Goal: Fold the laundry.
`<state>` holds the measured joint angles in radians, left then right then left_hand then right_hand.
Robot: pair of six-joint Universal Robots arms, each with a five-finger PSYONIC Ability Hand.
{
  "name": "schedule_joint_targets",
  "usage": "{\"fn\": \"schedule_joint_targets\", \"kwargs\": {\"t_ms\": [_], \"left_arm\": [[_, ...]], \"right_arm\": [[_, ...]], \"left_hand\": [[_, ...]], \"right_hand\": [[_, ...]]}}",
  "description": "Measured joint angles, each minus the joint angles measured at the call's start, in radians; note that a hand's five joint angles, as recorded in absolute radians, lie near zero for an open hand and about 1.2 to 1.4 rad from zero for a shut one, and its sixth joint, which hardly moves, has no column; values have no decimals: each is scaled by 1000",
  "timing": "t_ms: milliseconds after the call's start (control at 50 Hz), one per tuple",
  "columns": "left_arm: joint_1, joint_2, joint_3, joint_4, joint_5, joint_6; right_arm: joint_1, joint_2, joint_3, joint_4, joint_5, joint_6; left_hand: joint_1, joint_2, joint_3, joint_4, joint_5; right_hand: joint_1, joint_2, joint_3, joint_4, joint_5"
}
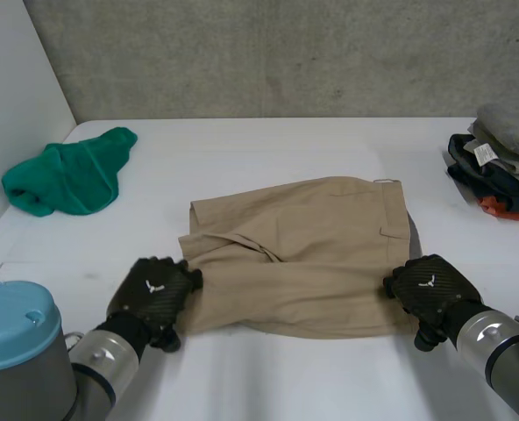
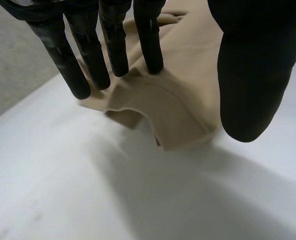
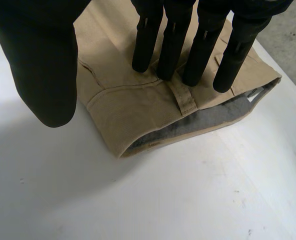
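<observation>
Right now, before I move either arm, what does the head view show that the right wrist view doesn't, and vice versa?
Head view: the green cloth, the clothes pile and the left hand at the leg end of the shorts. Right wrist view: the grey lining inside the waistband and a belt loop by straight fingers. Both: the shorts, the right hand on the waistband, the table.

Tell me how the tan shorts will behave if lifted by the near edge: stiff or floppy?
Probably floppy: the leg hem by the left robot hand is buckled. The lined waistband under the right robot hand looks thicker, likely firmer. The shorts should sag between grips.
</observation>
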<state>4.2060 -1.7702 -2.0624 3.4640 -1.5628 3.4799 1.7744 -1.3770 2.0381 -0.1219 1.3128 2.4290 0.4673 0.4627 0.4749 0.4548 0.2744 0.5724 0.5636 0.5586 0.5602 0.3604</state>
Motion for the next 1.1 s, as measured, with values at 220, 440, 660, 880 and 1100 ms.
{"fn": "schedule_joint_targets", "kwargs": {"t_ms": [220,440,660,880,1100], "left_arm": [[-2,-92,37,74,-42,15],[-6,-152,61,136,-35,50],[-5,-37,50,244,-34,48],[-15,380,188,4,-36,31],[-19,355,398,-251,-40,-11]], "right_arm": [[11,63,10,-109,6,1],[15,110,-3,-194,15,-2],[24,21,-36,-205,88,-6],[34,-285,-350,240,115,-7],[43,-235,-650,471,111,-4]], "left_hand": [[2,3,1,4,6],[479,484,450,473,470],[683,731,713,742,698],[683,734,717,742,698],[683,735,717,744,711]], "right_hand": [[4,4,27,21,54],[481,559,552,560,558],[518,613,627,636,640],[527,613,629,638,642],[536,613,629,638,647]]}}
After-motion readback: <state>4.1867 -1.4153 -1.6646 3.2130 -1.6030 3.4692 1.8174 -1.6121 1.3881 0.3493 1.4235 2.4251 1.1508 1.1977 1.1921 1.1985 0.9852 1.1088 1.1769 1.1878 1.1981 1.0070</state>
